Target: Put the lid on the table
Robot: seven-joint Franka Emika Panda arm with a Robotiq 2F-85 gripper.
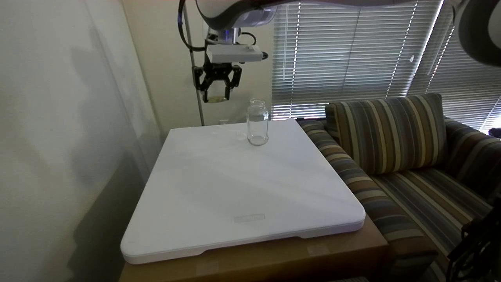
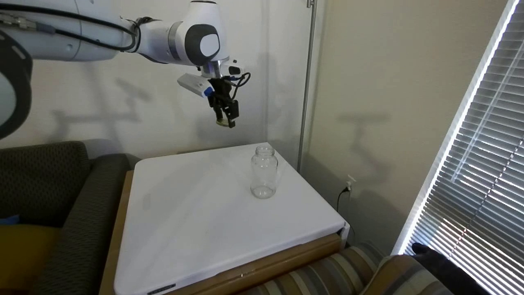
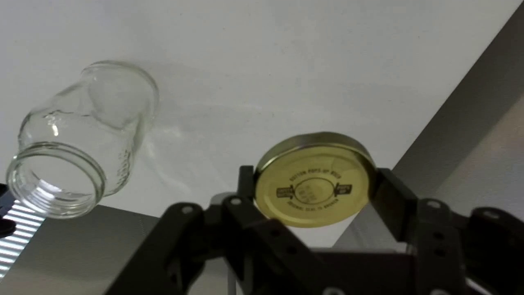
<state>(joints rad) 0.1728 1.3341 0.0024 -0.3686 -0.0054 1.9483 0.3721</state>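
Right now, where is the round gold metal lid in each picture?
In an exterior view, the round gold metal lid is above and left of centre.
In an exterior view, the lid is left of and slightly above centre.
In the wrist view, the lid is right of and below centre.
Shared landmark: clear glass jar.

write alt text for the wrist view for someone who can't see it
The black gripper holds a round gold lid by opposite edges above a white table, the lid's printed top facing the camera. An open clear glass jar stands on the table at the left. Window blinds show near the lower left corner.
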